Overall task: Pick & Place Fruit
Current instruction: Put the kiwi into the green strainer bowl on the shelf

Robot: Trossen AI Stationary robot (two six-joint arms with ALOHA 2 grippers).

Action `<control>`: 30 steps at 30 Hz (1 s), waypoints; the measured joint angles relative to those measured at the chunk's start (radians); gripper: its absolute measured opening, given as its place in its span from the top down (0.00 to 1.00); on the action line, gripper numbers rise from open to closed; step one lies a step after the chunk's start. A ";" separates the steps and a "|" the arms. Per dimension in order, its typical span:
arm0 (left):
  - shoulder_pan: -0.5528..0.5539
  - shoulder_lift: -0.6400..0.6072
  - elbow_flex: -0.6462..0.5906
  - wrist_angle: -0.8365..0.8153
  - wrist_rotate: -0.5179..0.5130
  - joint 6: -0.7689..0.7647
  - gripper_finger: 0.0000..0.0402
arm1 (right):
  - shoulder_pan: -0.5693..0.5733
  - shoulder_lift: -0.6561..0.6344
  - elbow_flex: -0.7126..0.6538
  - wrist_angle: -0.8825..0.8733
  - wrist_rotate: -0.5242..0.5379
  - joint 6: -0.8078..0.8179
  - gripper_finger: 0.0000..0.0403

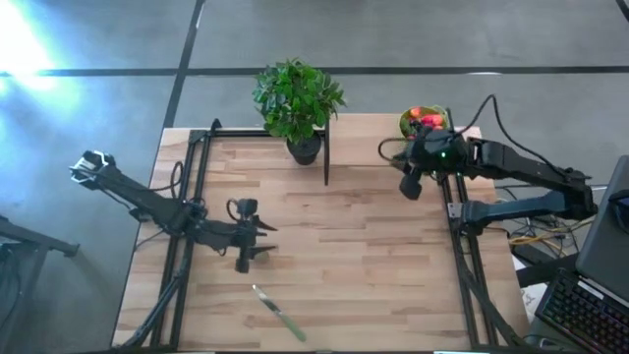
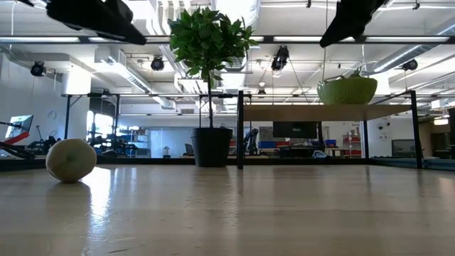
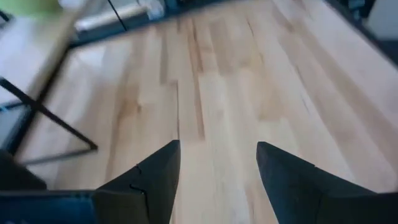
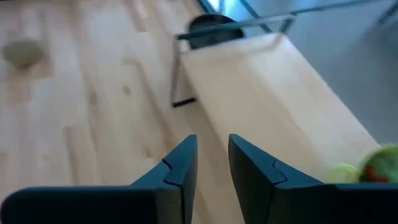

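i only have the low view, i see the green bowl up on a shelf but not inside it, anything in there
Observer: Yes. The high view shows red and orange fruit lying in the bowl.
Operator: where's the right gripper, i just get a dark shape at the top
Observer: The right gripper hangs just beside the bowl, toward the table's middle. Its wrist view shows the jaws slightly apart with nothing between them.
Operator: anything lying on the table i'm missing
Observer: A green-handled knife lies flat near the front edge, below the left gripper in the high view.
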 joint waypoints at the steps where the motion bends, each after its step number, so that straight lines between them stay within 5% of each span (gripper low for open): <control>1: 0.000 0.002 0.014 -0.048 0.009 -0.006 0.46 | 0.021 0.000 0.000 0.004 0.000 0.004 0.80; 9: 0.000 0.081 0.096 -0.247 0.021 -0.015 0.46 | 0.080 0.000 0.000 0.007 0.001 0.009 0.84; 19: 0.000 0.308 0.229 -0.490 0.063 -0.073 0.36 | 0.079 0.000 0.000 0.006 0.001 0.013 0.77; 30: -0.002 0.468 0.285 -0.664 0.222 -0.064 0.34 | 0.079 0.000 0.000 0.005 0.000 0.013 0.70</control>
